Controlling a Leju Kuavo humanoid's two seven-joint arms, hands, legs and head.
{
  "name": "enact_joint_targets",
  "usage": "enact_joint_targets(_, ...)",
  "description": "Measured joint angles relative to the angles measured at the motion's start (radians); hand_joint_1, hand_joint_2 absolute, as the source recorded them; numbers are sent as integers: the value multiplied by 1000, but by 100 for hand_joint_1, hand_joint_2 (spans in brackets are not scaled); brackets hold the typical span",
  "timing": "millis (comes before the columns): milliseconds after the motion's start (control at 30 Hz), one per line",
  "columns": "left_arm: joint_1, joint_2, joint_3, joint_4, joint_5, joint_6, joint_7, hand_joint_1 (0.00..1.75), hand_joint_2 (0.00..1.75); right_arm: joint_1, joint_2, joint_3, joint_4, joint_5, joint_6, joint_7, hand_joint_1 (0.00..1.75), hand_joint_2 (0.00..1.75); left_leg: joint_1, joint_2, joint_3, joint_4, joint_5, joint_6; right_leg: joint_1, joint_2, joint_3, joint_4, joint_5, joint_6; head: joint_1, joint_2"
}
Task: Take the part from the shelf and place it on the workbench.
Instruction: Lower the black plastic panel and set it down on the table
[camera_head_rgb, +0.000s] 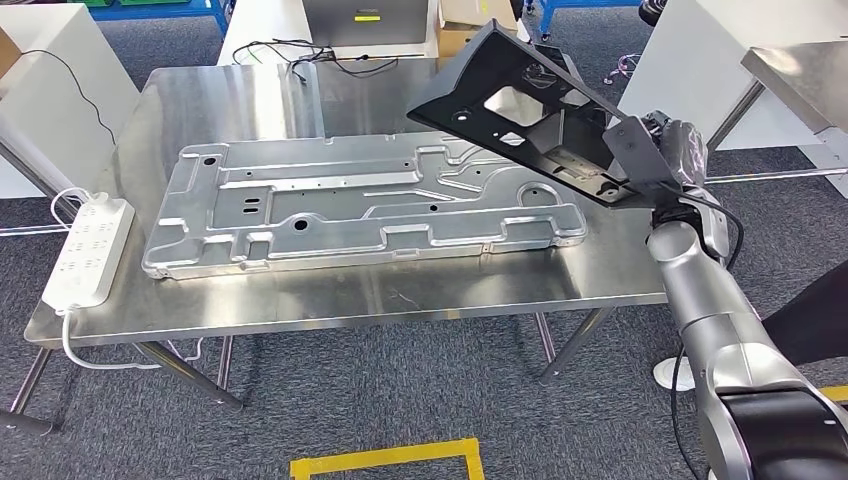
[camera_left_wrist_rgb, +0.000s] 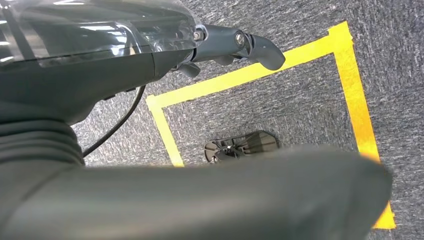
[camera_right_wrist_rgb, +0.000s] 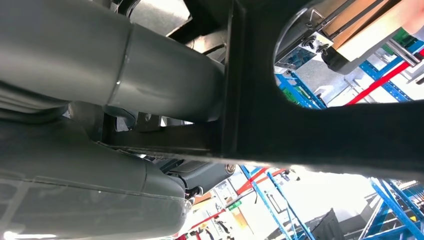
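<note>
Head view: my right hand (camera_head_rgb: 668, 152) holds the black, angular stamped sheet-metal bracket with cut-out windows (camera_head_rgb: 530, 100) by its near end. The part hangs tilted in the air above the far right corner of the bare stainless steel counter (camera_head_rgb: 400, 290), over the end of the big silver pressed metal panel (camera_head_rgb: 370, 205) lying there. It reads as stiff and moderately heavy. Held at one end it levers hard on the grip, and the painted surface is probably slick. A hold nearer the middle rib would be steadier; edges look thin.

Left wrist view: my left hand (camera_left_wrist_rgb: 235, 45) hangs over grey carpet with yellow floor tape (camera_left_wrist_rgb: 350, 75), holding nothing, fingers loosely apart.

Right wrist view: my thumb and fingers (camera_right_wrist_rgb: 150, 75) clamp a black flange of the part. The window cut-out shows clearly.
</note>
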Motion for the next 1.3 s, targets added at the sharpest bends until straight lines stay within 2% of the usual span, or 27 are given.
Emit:
enact_joint_targets(33, 0, 0, 0, 0, 0, 0, 0, 0, 0, 1, 0, -1, 0, 1, -1, 0, 168, 0, 0, 0, 0, 0, 0, 0, 0, 0, 0, 0, 0, 0, 0, 0)
enact_joint_targets(133, 0, 0, 0, 0, 0, 0, 0, 0, 0, 1, 0, -4, 0, 4, -3, 2, 37, 0, 0, 0, 0, 0, 0, 0, 0, 0, 0, 0, 0, 0, 0, 0)
enact_joint_targets(167, 0, 0, 0, 0, 0, 0, 0, 0, 0, 2, -1, -4, 0, 6, -5, 3, 0, 0, 0, 0, 0, 0, 0, 0, 0, 0, 0, 0, 0, 0, 0, 0)
enact_joint_targets(700, 0, 0, 0, 0, 2, 0, 2, 0, 0, 2, -7, -19, 0, 13, -7, 54, 0, 0, 0, 0, 0, 0, 0, 0, 0, 0, 0, 0, 0, 0, 0, 0)
enact_joint_targets(1067, 0, 0, 0, 0, 3, 0, 3, 0, 0, -10, -12, -31, 18, 0, 5, 60, 0, 0, 0, 0, 0, 0, 0, 0, 0, 0, 0, 0, 0, 0, 0, 0)
enact_joint_targets(1167, 0, 0, 0, 0, 6, -1, 0, 0, 0, -25, -26, -45, 40, -39, 37, 64, 0, 0, 0, -1, 0, 0, 0, 0, 0, 0, 0, 0, 0, 0, -1, 0)
enact_joint_targets(1300, 1, 2, 0, 0, 5, -3, 0, 0, 0, -89, -69, -89, 149, -90, 89, 56, 0, 0, -1, -1, 0, 0, 0, 0, -1, -1, 0, 0, 0, 0, 0, 0)
